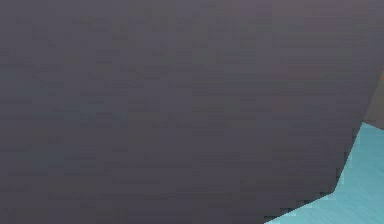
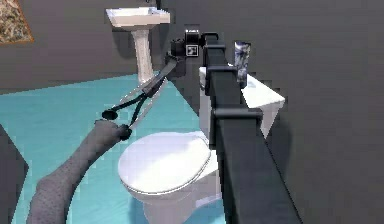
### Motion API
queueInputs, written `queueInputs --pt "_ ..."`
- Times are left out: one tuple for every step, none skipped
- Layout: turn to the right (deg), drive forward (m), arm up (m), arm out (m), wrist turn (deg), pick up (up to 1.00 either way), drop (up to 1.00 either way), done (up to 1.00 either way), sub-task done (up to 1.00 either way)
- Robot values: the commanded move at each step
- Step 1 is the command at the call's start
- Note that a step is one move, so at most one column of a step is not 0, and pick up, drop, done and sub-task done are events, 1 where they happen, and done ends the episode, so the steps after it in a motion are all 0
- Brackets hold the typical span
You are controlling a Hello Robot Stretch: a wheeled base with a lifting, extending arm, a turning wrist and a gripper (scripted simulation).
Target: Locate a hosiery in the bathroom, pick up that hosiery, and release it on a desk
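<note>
Out on the arm side view: my arm (image 2: 235, 140) rises from the bottom edge, with the pincer (image 2: 122, 116) angled down-left and the toilet (image 2: 165, 168) below it in the picture. The pincer's fingers stand apart. The grey hosiery (image 2: 72, 172) is a long tube, top end right at my fingertips, body curving down-left in front of the teal floor (image 2: 60, 105). Its lower end is cut off at the bottom edge, so I can't confirm it's clear of the floor and can't tell whether I've got hold of it. The arm hides part of the toilet's tank (image 2: 262, 98). Small silvery thing (image 2: 240, 52) above the tank, too small to identify. Pedestal sink (image 2: 140, 20) stands against the far wall. Framed picture (image 2: 14, 22) is clipped at the top-left corner. Forward view: dark wall (image 1: 150, 100), sliver of teal floor bottom-right.
</note>
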Motion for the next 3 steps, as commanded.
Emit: queueInputs --pt "0.0 0.00 0.00 -0.44 0.0 0.00 0.00 0.00 0.00" --pt "39.0 0.00 0.00 0.00 0.0 0.00 0.00 0.00 0.00" --pt "0.0 0.65 0.00 0.00 0.0 0.00 0.00 0.00 0.00"
